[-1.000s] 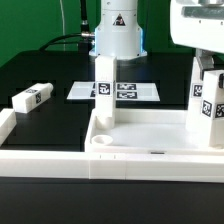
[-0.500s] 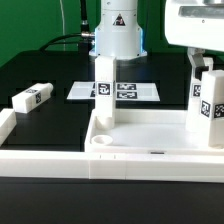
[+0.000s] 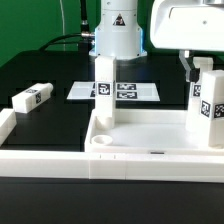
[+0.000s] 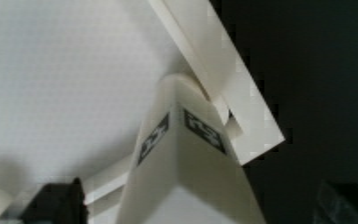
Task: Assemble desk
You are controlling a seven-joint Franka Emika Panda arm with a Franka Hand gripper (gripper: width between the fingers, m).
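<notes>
Seeing the middle leg (image 3: 103, 88) and right leg (image 3: 208, 108) upright in the desk tray (image 3: 150, 150), you're perhaps halfway; the gripper (image 3: 200, 66) looks spread round the right leg; a loose leg (image 3: 30, 98) lies on the black table.

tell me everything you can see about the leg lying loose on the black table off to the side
The loose leg is a white, plastic-looking rectangular block with black-and-white square tags about midway along it. It lies on its long side on the black table, at the exterior view's left, angled, well apart from the tabletop. Nothing holds it. Its near end comes close to the white border rail; whether they touch cannot be told.
</notes>
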